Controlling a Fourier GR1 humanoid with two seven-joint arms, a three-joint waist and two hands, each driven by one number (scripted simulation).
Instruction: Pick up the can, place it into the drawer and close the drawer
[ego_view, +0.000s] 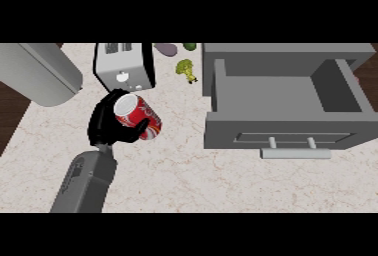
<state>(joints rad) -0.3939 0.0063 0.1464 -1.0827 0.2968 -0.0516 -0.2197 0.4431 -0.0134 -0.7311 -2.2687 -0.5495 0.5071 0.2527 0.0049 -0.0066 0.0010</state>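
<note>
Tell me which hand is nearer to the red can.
Left. The left hand has its fingers curled round the red can, left of the open drawer. The right hand is out of view.

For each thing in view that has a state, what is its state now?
Can: held, tilted, above the counter.
Left hand: curled round the can.
Drawer: open, nothing inside.
Toaster: upright, slots look empty.
Right hand: not in view.

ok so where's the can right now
In the head view the can sits left of centre, held in the left hand, just below the toaster and well left of the open drawer.
</note>
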